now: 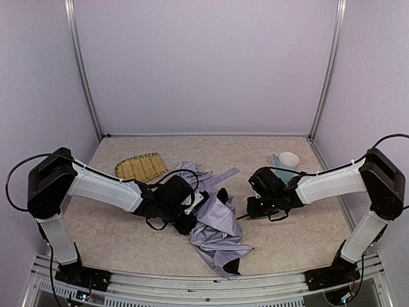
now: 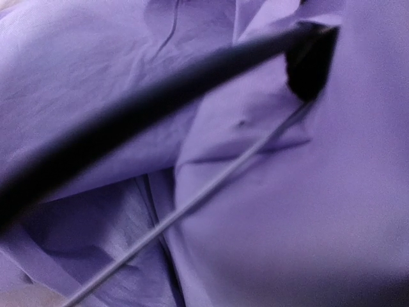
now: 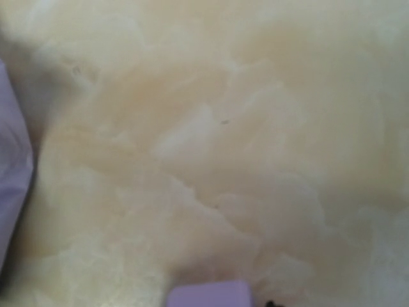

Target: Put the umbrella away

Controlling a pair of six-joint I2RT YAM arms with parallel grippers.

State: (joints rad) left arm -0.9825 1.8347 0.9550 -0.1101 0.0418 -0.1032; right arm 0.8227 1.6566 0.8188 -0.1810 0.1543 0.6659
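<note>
I found the umbrella [image 2: 319, 211] cloth matt, soft and creased, its thin rib [image 2: 211, 186] bare metal. My table [image 3: 223, 128] looked smooth, mottled beige; the tray [image 1: 140, 167] rough woven straw.

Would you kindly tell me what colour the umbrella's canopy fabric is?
The canopy is pale lavender, best seen in the left wrist view.

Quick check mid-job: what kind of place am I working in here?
Probably a lab robot test cell, not a home: plain panel walls on aluminium posts, a beige marbled tabletop, and few props, like the mug.
</note>
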